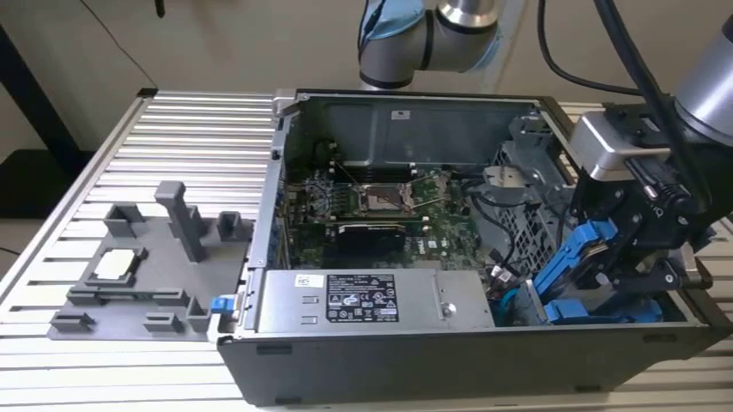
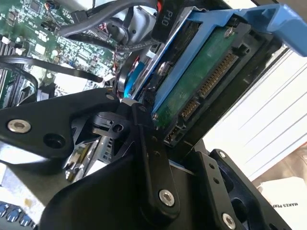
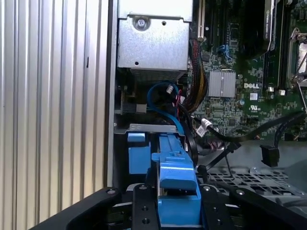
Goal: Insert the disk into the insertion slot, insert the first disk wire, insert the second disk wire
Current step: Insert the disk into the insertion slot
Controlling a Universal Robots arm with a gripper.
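The arm (image 1: 701, 86) leans down, its pincer (image 3: 176, 199) clamped on the disk (image 2: 206, 76).

Soft, even overhead light fills the exterior view: the ribbed worktop (image 1: 172, 137) is pale and bright, while the open computer case (image 1: 378, 369) darkens toward its floor. In the second wrist view the worktop washes out to near white, and the disk (image 2: 201, 72) carries a sheen on its blue frame. In the first wrist view the power-supply box (image 3: 153, 43) glares; the motherboard (image 3: 240, 103) sits dimmer, slightly soft.

Smooth blue plastic around the disk (image 2: 201, 81)
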